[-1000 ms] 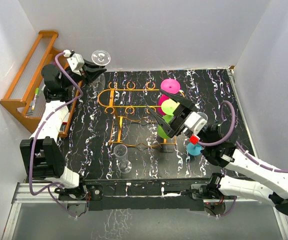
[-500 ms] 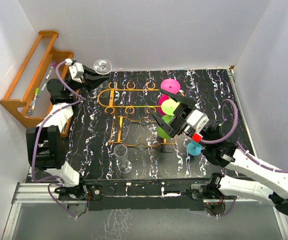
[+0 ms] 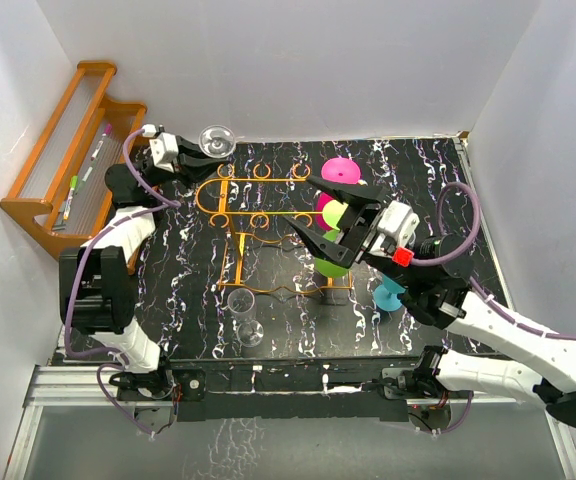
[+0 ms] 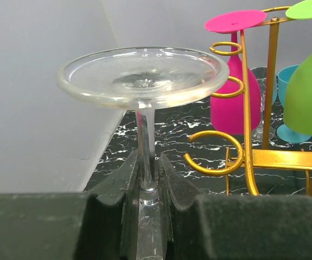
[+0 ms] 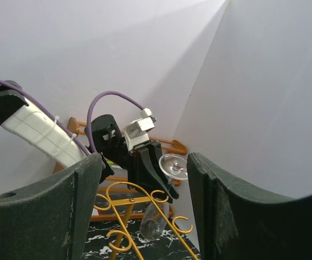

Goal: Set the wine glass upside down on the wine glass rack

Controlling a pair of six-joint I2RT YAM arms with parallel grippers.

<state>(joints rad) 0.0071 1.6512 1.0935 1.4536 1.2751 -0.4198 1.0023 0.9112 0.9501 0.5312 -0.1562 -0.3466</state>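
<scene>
The clear wine glass [image 3: 215,140] hangs upside down, foot up, its stem [image 4: 145,146] pinched in my left gripper [image 3: 190,158], which is shut on it. In the left wrist view the round foot [image 4: 143,76] sits above the fingers [image 4: 169,179], left of a ring slot [image 4: 215,153] of the gold wire wine glass rack [image 3: 258,215]. The glass is by the rack's back-left corner, outside the frame. My right gripper [image 3: 320,218] is open and empty over the rack's right part. Its wrist view shows the glass [image 5: 173,166] and rack [image 5: 129,203] far off.
Pink [image 3: 340,170], lime [image 3: 334,213] and green [image 3: 330,265] glasses hang on the rack's right end. A teal glass [image 3: 388,295] stands right of it. A clear wine glass stands near the front. The stepped wooden shelf [image 3: 63,165] with pens lines the left wall.
My left gripper has moved the glass a little right and down, toward the rack's back-left corner. The right gripper has turned a little.
</scene>
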